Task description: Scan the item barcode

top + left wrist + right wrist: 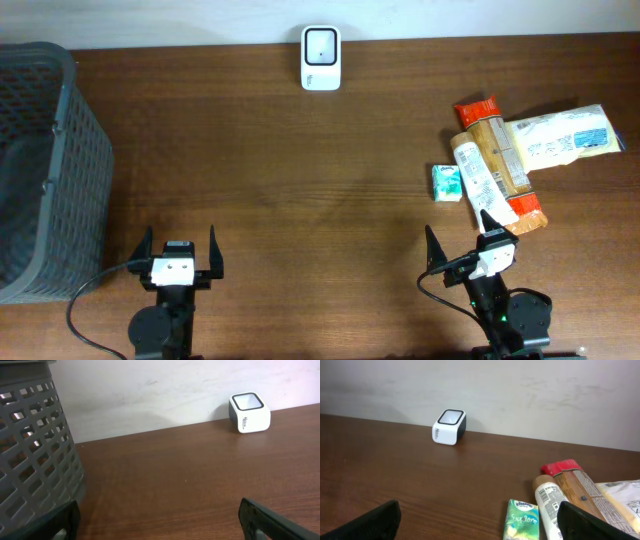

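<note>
A white barcode scanner with a dark window stands at the table's far edge; it also shows in the left wrist view and the right wrist view. Items lie at the right: a green tissue pack, a white tube, a long cracker pack with red ends and a pale flat packet. My left gripper is open over bare wood at the near left. My right gripper is open just short of the tissue pack, holding nothing.
A tall grey mesh basket stands at the table's left edge, close to my left arm. A white wall runs behind the scanner. Bare brown wood lies between the two arms and the scanner.
</note>
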`<state>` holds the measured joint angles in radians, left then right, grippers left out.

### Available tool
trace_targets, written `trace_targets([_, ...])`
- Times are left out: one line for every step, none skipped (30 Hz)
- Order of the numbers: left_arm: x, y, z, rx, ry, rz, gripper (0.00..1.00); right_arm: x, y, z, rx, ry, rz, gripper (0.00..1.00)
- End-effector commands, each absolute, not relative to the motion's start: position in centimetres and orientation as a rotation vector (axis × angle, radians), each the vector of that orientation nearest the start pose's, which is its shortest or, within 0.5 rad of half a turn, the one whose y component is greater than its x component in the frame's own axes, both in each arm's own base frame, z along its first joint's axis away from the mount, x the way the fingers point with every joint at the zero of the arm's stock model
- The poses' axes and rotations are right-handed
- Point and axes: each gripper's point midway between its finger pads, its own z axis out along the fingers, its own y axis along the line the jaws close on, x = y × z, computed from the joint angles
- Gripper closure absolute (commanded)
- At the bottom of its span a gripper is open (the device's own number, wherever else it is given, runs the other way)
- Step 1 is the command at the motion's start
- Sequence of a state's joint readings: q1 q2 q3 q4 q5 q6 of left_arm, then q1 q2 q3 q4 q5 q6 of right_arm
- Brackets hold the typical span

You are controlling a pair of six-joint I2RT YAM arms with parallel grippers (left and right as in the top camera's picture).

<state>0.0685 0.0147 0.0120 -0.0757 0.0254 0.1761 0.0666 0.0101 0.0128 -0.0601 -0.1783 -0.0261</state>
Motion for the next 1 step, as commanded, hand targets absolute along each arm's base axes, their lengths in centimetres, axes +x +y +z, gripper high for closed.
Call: trace_targets([24.55,1.41,15.65,0.111,1.649,0.184,0.01,24.07,4.81,16.0,-0.211,1.621,0.187,0.01])
